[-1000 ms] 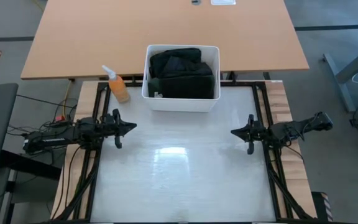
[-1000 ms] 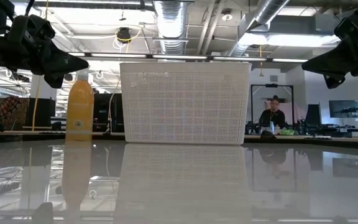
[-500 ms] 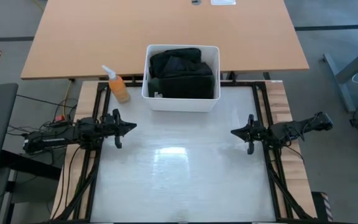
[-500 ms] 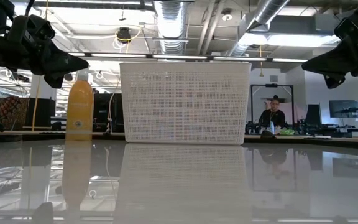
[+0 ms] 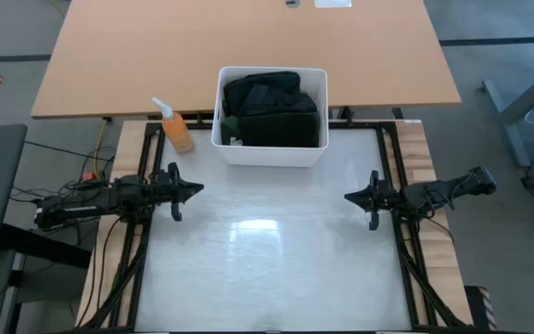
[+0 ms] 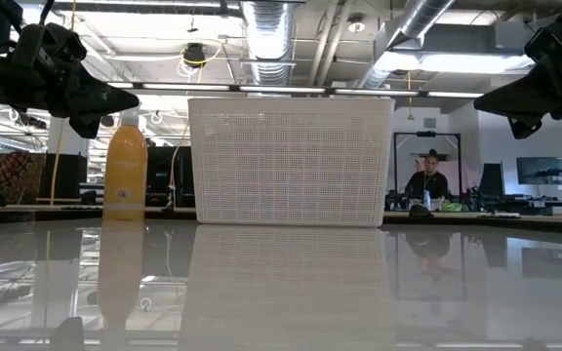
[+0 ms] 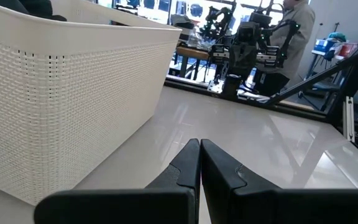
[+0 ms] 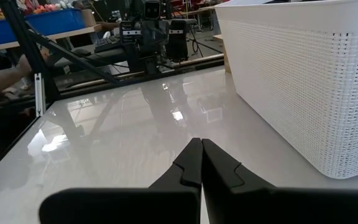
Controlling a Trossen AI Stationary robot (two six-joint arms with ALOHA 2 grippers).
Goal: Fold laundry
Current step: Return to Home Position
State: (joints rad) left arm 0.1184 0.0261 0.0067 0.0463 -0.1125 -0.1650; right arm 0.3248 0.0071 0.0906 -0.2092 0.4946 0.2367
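While the laundry (image 5: 272,111) fills the bin (image 5: 269,156), left claw (image 5: 198,188) and right claw (image 5: 348,197) hang closed, well away.

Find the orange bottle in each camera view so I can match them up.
High view: the orange bottle stands just left of the white bin.
Low view: upright, left of the bin.
Left wrist view: not in it.
Right wrist view: not in it.
Shared landmark: the white bin, seen in all four.

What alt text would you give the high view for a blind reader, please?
A white bin at the far edge of the table holds dark laundry. The left gripper and right gripper hover shut at either side, pointing inward; an orange bottle stands beside the bin.
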